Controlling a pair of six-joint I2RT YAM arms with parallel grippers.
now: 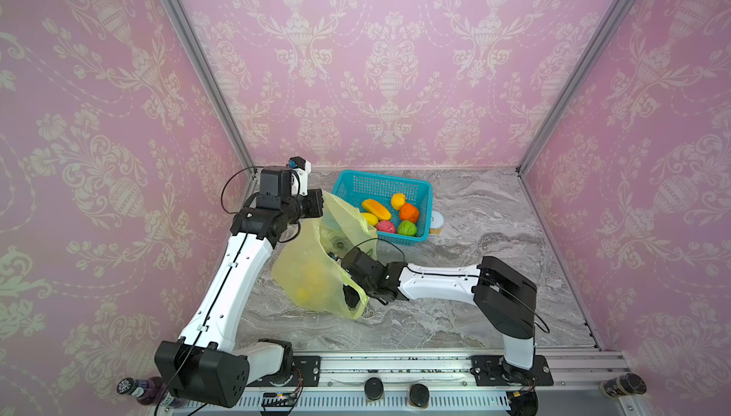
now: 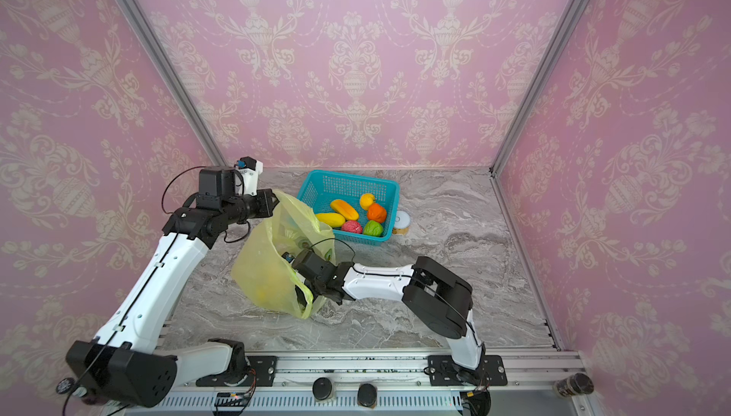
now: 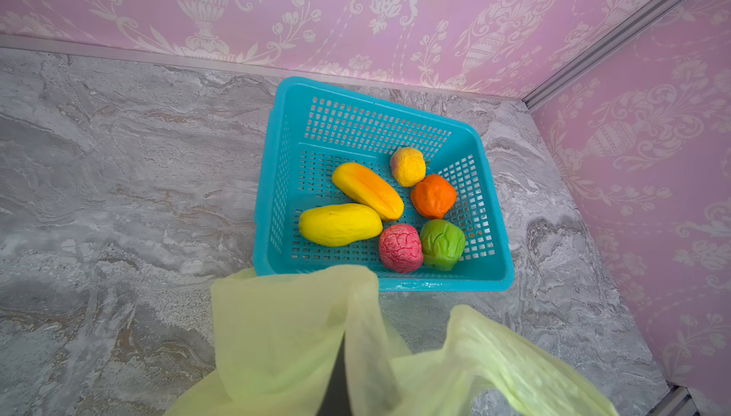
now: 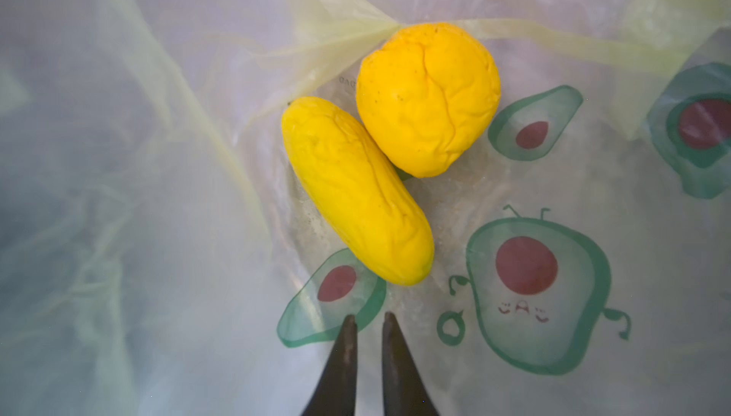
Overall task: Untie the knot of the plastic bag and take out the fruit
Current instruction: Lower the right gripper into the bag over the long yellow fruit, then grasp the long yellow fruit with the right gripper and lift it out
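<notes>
My left pincer [image 1: 316, 202] is clamped on the rim of the bag [image 1: 312, 275], holding it up off the grey marbled table [image 1: 474, 295], beside the teal basket [image 1: 379, 185] with six fruits [image 3: 368, 190]. My right pincer [image 4: 370, 321] is inside the bag, fingers nearly together, pinching nothing, near two yellow fruits [image 4: 356, 192]. Pink damask walls [image 1: 395, 58] stand around.
</notes>
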